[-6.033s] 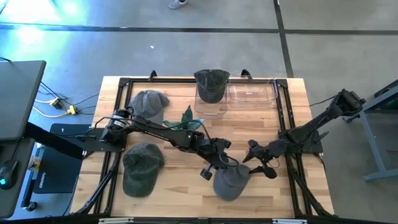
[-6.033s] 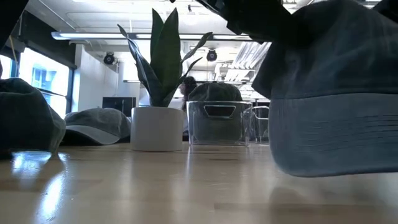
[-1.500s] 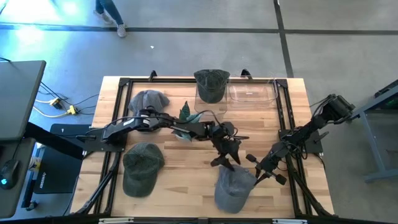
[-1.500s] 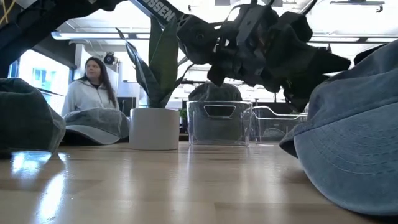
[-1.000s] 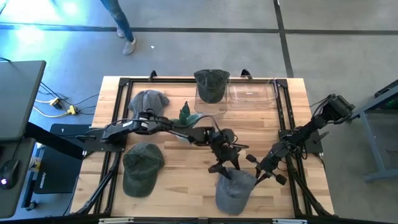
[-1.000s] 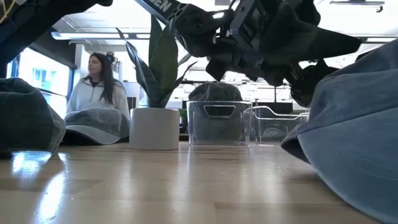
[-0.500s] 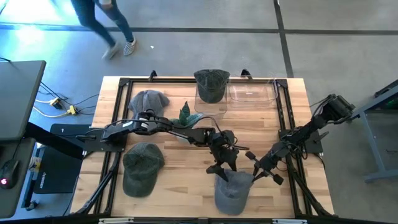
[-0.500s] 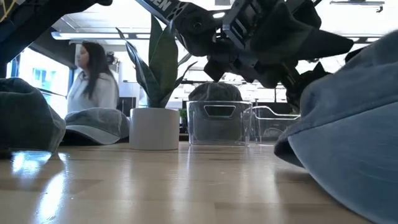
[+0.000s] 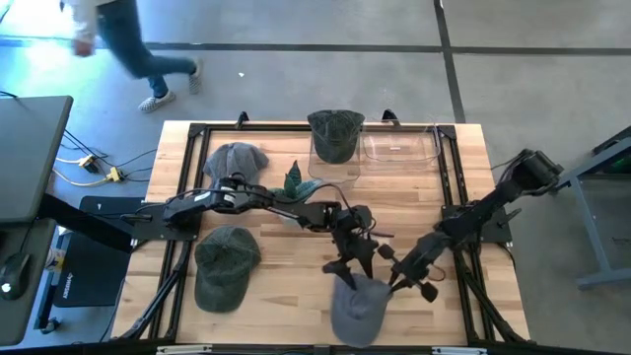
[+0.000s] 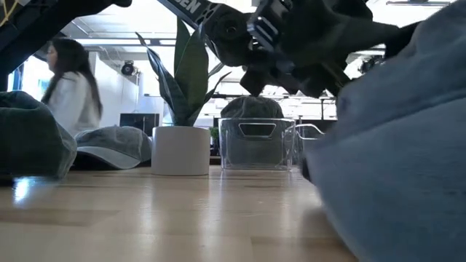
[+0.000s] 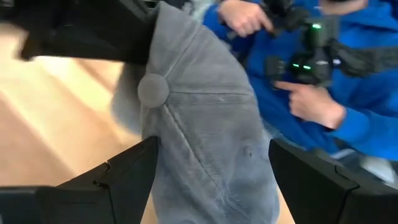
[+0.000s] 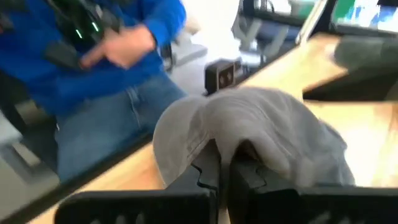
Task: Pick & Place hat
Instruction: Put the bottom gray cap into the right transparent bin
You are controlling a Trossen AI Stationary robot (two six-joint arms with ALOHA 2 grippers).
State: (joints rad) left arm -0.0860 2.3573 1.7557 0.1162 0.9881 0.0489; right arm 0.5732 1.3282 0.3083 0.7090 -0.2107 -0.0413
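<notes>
A grey cap is held above the wooden table near its front edge; it fills the right of the low view. My left gripper is open just over the cap's far side. In the left wrist view its fingers stand on either side of the crown with its top button; whether they touch it, I cannot tell. My right gripper is at the cap's right side, shut on its cloth. My right gripper pinches a bunched fold of the cap's cloth between its two shut fingers, at the cap's right side. It comes slanting down from the table's right. The cloth humps up over the fingertips, and the rest of the cap hangs above the table.
A dark green cap lies at the front left and a grey cap at the far left. A potted plant stands mid-table. At the back, one clear bin holds a cap, next to an empty one. A person in blue stands near the table.
My right gripper has gone toward the table's near edge, against the cap. The cap has moved a little toward the left and the near edge and is more bunched. My left gripper has opened over it.
</notes>
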